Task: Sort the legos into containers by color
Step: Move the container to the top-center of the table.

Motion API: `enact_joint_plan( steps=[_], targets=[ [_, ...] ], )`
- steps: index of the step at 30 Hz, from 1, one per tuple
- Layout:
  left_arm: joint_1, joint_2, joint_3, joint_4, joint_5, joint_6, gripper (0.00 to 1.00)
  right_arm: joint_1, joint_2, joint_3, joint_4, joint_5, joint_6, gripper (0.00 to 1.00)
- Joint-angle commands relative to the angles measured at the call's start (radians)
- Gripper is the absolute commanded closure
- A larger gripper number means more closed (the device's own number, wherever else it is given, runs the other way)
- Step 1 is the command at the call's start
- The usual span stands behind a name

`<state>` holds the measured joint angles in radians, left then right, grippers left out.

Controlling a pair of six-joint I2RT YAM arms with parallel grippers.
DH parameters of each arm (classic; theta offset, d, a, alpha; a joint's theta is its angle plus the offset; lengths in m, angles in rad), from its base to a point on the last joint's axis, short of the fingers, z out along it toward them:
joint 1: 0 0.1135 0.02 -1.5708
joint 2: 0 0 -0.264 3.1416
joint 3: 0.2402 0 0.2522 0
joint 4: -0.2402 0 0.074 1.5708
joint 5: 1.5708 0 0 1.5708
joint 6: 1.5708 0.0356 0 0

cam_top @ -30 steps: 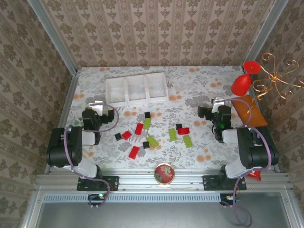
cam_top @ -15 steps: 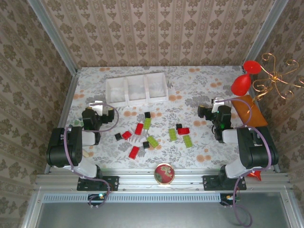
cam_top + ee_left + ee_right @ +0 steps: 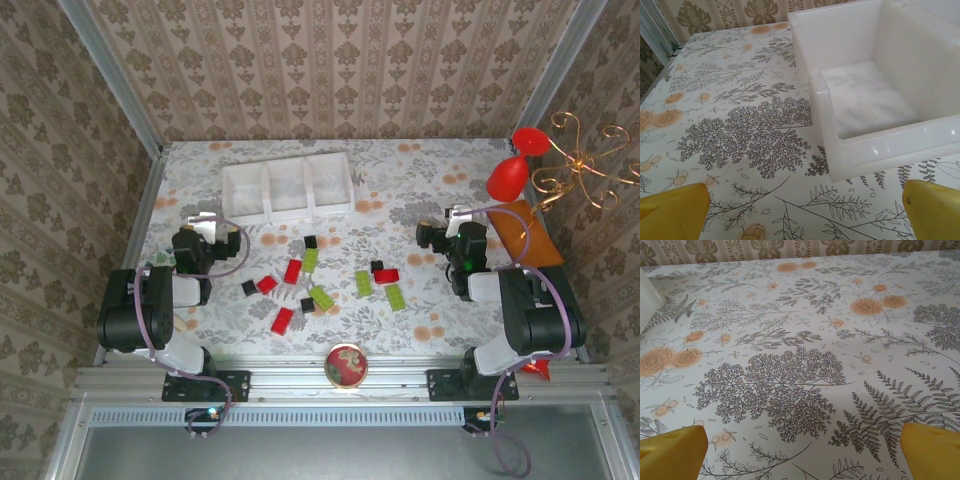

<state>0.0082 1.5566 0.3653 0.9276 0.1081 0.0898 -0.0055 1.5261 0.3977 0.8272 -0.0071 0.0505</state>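
Legos (image 3: 321,297), red, lime-green and black, lie loose on the middle of the flower-printed tablecloth (image 3: 420,310), just beyond a round red-patterned dish (image 3: 345,365) on the near rail. Left gripper (image 3: 800,212) hovers over the cloth left of them, its yellow fingertips (image 3: 672,210) spread wide with nothing between. Right gripper (image 3: 800,452) hovers right of them, equally wide and bare. Farther back stands the white three-compartment tray (image 3: 287,213), its near corner just ahead of the left gripper. Damask-striped wallpaper (image 3: 330,70) closes the space.
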Motion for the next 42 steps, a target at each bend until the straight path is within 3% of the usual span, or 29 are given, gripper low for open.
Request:
enact_joint_plan(
  steps=[1, 6, 11, 17, 22, 30, 42],
  targets=[
    [0.014, -0.026, -0.005, 0.039, 0.009, -0.033, 0.0, 0.006, -0.001, 0.014, 0.013, 0.022, -0.015, 0.0],
    [0.026, -0.098, -0.031, 0.025, -0.006, -0.051, 0.0, 0.006, -0.018, 0.038, -0.045, 0.035, -0.012, 0.0],
    [0.025, -0.24, -0.011, -0.132, -0.046, -0.063, 0.0, 0.009, -0.071, 0.089, -0.179, 0.06, -0.012, 0.0],
    [0.018, -0.401, 0.076, -0.386, -0.088, -0.234, 0.0, 0.034, -0.175, 0.124, -0.339, 0.159, 0.034, 0.0],
    [-0.062, -0.439, 0.181, -0.542, -0.185, -0.323, 0.0, 0.071, -0.251, 0.147, -0.452, 0.243, 0.078, 0.0],
    [-0.228, -0.34, 0.412, -0.785, -0.328, -0.407, 0.0, 0.163, -0.326, 0.197, -0.669, 0.388, 0.134, 0.0],
    [-0.332, -0.04, 0.695, -0.987, -0.338, -0.456, 0.0, 0.281, -0.31, 0.291, -0.875, 0.481, 0.259, 0.0]
  ],
)
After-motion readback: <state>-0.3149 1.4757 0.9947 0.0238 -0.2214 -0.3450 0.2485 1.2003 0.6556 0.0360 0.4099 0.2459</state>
